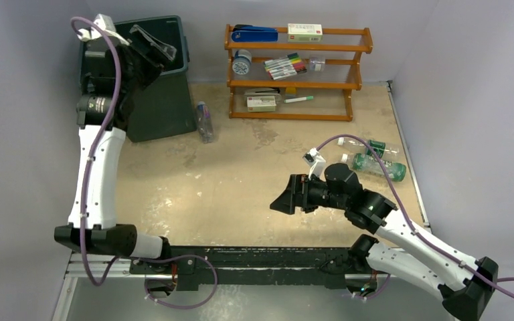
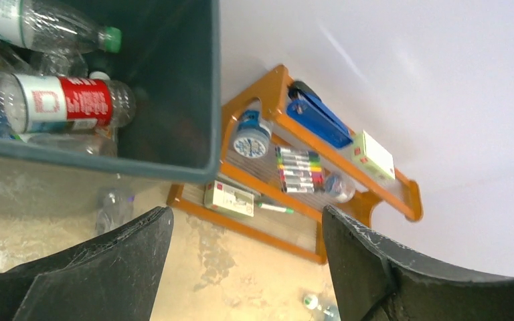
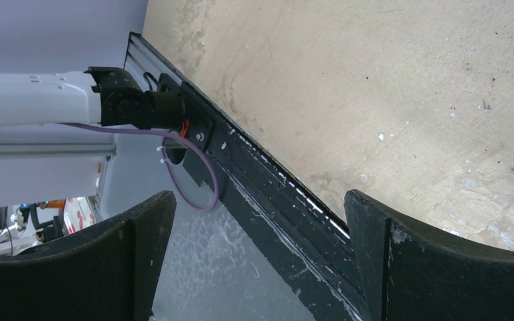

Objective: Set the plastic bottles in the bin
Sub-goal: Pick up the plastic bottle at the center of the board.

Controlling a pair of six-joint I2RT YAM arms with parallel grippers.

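Observation:
The dark green-grey bin [image 1: 164,107] stands at the back left. My left gripper [image 1: 157,41] hangs open over its rim with nothing between the fingers [image 2: 246,214]. Inside the bin [image 2: 194,100] lie several plastic bottles, among them a red-labelled one [image 2: 67,103] and a green-capped one [image 2: 47,27]. One clear bottle [image 1: 205,122] lies on the table just right of the bin. Two green-labelled bottles [image 1: 378,167] [image 1: 383,148] lie at the right edge. My right gripper [image 1: 282,200] is open and empty above the table's near middle, pointing left [image 3: 260,200].
An orange wooden rack [image 1: 294,70] at the back holds marker pens [image 1: 285,65], small boxes [image 1: 304,31], a blue stapler [image 1: 254,32] and a tape roll. A black rail [image 1: 254,257] runs along the near edge. Walls close in left, right and back.

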